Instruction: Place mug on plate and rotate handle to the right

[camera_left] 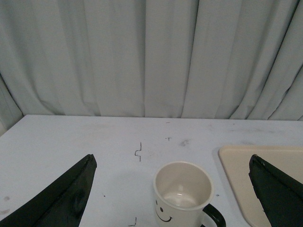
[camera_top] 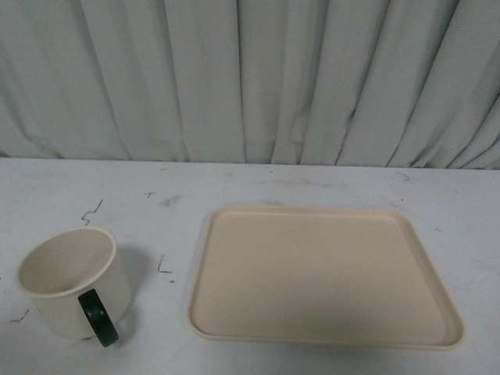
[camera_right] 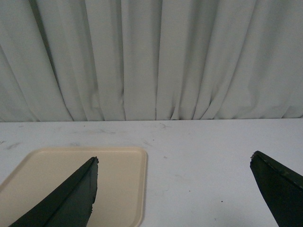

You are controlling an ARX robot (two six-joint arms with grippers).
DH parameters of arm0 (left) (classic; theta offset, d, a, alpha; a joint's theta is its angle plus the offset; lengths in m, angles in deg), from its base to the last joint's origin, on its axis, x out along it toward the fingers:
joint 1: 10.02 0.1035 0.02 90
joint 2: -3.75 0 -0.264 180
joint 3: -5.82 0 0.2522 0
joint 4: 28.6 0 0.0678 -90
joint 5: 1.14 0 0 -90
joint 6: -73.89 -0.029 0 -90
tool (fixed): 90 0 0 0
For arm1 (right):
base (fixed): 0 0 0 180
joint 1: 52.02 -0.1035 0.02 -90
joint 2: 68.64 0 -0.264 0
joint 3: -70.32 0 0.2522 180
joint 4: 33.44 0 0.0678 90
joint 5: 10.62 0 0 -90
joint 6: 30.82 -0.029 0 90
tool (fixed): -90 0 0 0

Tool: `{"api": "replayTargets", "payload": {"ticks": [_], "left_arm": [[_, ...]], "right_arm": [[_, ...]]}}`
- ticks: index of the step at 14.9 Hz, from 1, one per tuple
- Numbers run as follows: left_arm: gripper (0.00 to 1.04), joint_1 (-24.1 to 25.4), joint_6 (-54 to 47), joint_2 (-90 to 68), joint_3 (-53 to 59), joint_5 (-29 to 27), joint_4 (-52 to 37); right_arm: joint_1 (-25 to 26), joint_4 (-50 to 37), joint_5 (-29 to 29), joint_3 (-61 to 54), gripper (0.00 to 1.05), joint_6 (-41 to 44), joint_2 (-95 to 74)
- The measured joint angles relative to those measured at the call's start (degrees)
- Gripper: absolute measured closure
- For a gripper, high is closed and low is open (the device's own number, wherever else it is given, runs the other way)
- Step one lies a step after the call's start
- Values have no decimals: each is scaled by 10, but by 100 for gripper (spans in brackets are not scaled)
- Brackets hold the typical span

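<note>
The cream-white mug (camera_top: pixel 72 283) stands upright on the white table at the front left, its dark handle (camera_top: pixel 99 317) turned toward the near right. To its right lies the beige plate (camera_top: pixel 320 273), with nothing on it. Neither arm shows in the front view. In the left wrist view the mug (camera_left: pixel 182 195) with its smiley face sits between and just ahead of my open left gripper (camera_left: pixel 173 163), and the plate's corner (camera_left: pixel 236 165) shows beside it. My right gripper (camera_right: pixel 174 163) is open over bare table, with the plate (camera_right: pixel 118 184) off to one side.
A pleated grey-white curtain (camera_top: pixel 250 78) closes off the back of the table. The white tabletop (camera_top: pixel 156 203) carries a few small dark scuff marks near the mug.
</note>
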Motion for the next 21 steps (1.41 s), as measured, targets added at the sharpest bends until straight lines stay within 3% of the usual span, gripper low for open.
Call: {"api": "replayTargets", "payload": {"ticks": [11,17,18,19,20,21], "left_arm": [[7,0,0,0,0,0,0],[7,32,-29,-121,-6,46,-111],[7,41,-33,-157,-8,58,-129],[7,80,-44,-359,-59,130,-213],[7,56,-71,-573,-144,123,-260],[7,24,-90,-650,-197,125,-256]], "right_arm": [[0,0,0,0,6,0,0],[0,0,0,0,6,0,0],[0,0,0,0,6,0,0],[0,0,0,0,6,0,0],[0,0,0,0,6,0,0],[0,0,0,0,6,0,0]]}}
